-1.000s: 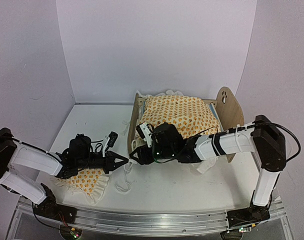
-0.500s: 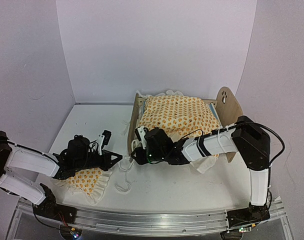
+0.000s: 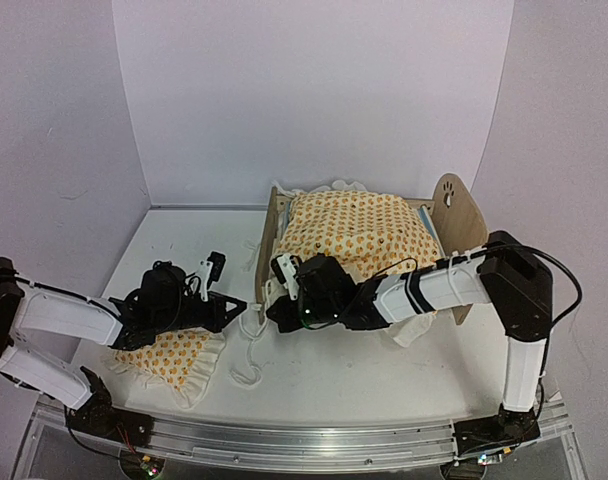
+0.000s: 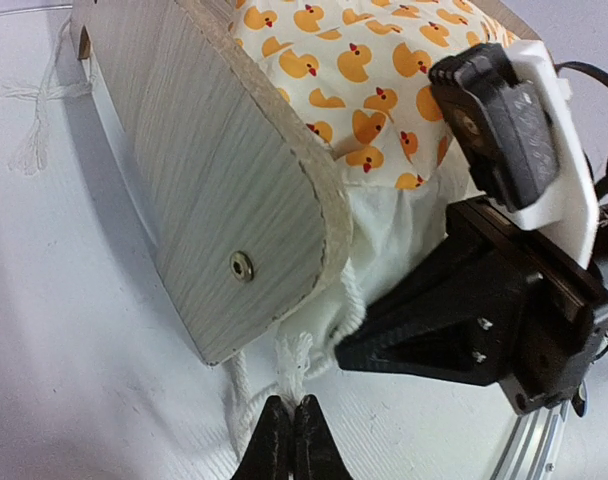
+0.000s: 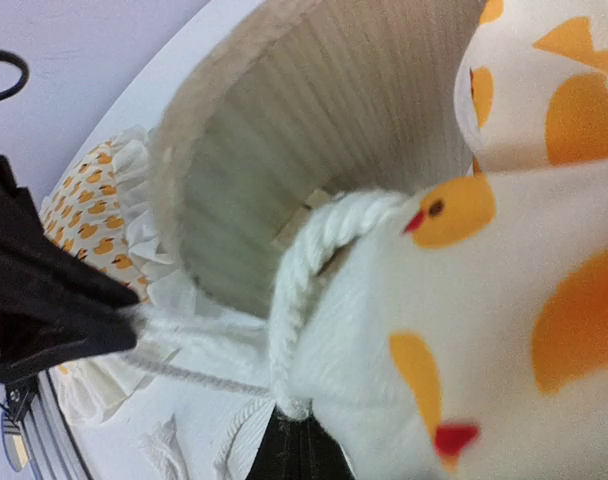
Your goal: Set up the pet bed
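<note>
In the top view the pet bed sits ahead of both arms. Its long axis runs from the low footboard, the end nearest both hands, away to the headboard. The duck-print blanket is heaped over it. The left gripper points straight at the footboard's near corner, so the bed stretches away beyond its tips. The right gripper meets it tip to tip at that same corner, with the bed alongside and behind its wrist. Both are close, but the right arm lies along the bed's near side. The pillow lies under the left forearm, apart from the bed, and a white cord trails on the table below the two hands. This view does not show how the jaws stand. The left wrist view does: the left fingers are pressed together with the frayed end of the cord pinched between their tips. The footboard's rounded corner is just beyond and above, and the right gripper is immediately to one side. The right wrist view shows the right fingers closed too, apparently on the white cord where it loops beside the blanket. The inner face of the footboard is straight ahead. I judge the coming move turns on working the cord between the two grippers.
</note>
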Available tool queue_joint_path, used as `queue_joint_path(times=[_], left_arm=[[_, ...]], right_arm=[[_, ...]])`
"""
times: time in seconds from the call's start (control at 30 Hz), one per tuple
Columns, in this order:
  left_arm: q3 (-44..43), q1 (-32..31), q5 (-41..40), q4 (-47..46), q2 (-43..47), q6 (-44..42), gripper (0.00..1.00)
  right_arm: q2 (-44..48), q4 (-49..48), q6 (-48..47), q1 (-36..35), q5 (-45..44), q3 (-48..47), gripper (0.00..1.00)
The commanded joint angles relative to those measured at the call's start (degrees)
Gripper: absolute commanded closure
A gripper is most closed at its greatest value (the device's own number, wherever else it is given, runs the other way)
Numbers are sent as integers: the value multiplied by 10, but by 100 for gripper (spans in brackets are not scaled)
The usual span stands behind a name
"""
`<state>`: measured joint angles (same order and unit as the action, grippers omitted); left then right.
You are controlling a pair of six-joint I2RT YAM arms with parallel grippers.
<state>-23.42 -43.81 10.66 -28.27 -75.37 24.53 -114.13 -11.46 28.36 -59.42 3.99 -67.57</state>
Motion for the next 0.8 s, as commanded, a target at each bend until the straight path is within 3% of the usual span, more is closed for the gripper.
queue_joint_path(times=[0.0, 0.17, 0.3, 0.47, 0.63, 0.77], left_arm=[[-54, 1, -15, 21, -22, -1, 100], [-90, 1, 32, 31, -59, -29, 100], [-104, 1, 132, 31, -77, -72, 100], [-90, 1, 181, 30, -76, -107, 100], [-123, 3, 286, 32, -129, -131, 100], [-148, 13, 342, 33, -178, -164, 100]], right_arm=[[69, -25, -5, 1, 66, 25, 100], [81, -23, -23, 0, 121, 28, 100], [79, -23, -25, 1, 122, 18, 100], [73, -23, -29, 0, 120, 3, 98], [58, -31, -34, 1, 191, -24, 100], [75, -31, -48, 1, 190, -9, 96]])
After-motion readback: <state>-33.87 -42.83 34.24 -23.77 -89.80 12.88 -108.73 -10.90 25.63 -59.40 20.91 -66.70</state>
